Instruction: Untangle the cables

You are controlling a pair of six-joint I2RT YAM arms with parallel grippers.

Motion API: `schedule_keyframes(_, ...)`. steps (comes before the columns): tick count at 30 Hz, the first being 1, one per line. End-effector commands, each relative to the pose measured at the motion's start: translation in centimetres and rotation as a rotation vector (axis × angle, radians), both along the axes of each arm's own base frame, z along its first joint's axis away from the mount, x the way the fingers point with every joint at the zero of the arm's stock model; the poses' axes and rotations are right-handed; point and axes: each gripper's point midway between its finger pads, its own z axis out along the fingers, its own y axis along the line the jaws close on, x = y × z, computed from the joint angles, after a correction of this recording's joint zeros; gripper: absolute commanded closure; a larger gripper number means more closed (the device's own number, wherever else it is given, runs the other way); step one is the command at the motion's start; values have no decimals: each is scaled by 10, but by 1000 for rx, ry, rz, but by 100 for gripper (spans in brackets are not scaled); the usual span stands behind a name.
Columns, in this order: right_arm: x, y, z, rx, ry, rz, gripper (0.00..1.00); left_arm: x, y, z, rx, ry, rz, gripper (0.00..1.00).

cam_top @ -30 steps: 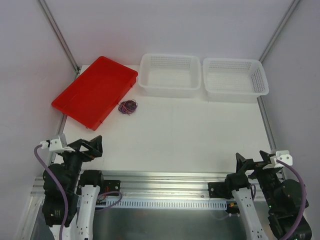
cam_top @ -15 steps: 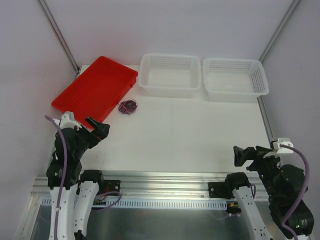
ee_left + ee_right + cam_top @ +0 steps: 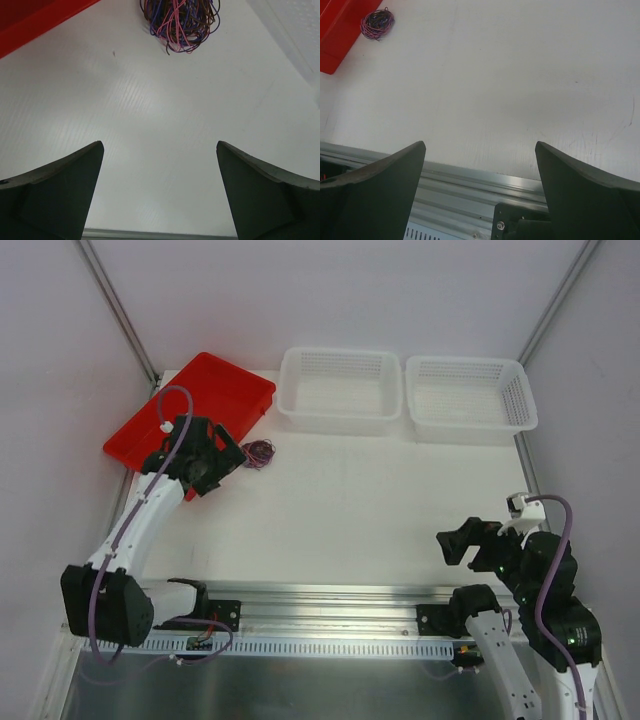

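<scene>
The cables (image 3: 260, 452) lie as one small tangled ball of thin purple, pink and dark wires on the white table, just off the red tray's near corner. My left gripper (image 3: 232, 458) hovers immediately left of the ball, open and empty. In the left wrist view the cables (image 3: 180, 22) sit at the top centre, well ahead of the wide-apart fingertips of the left gripper (image 3: 160, 145). My right gripper (image 3: 458, 538) is open and empty near the front right of the table. The right wrist view shows that gripper (image 3: 480, 144) spread wide, with the cables (image 3: 376, 23) far off at top left.
A red tray (image 3: 170, 425) lies at the back left, its edge (image 3: 30, 20) close to the ball. Two white mesh baskets (image 3: 340, 390) (image 3: 470, 395) stand along the back. An aluminium rail (image 3: 330, 600) runs along the table's near edge, below the right gripper.
The left arm has come down and reached forward to the tangled ball. The right arm has come down a little and moved a little left and forward. Both grippers stayed open.
</scene>
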Motion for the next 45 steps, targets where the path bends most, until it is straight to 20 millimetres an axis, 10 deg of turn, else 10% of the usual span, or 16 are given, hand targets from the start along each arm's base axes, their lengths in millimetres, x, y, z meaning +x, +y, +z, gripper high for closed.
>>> schedule_keyframes(1,3,12,0,84,2,19,3,46,-3,5,74,-70,107,3)
schedule_keyframes(11,-3,33,-17,137,31,130,3,132,-13,-40,225,-18,188,10)
schedule_keyframes(23,-2,36,-35,125,53,157,3,148,-23,-129,256,171,162,26)
schedule_keyframes(34,-3,64,-30,267,74,261,3,86,-57,-143,289,244,-71,93)
schedule_keyframes(45,25,86,-42,353,157,324,3,-52,-152,-144,291,246,-530,100)
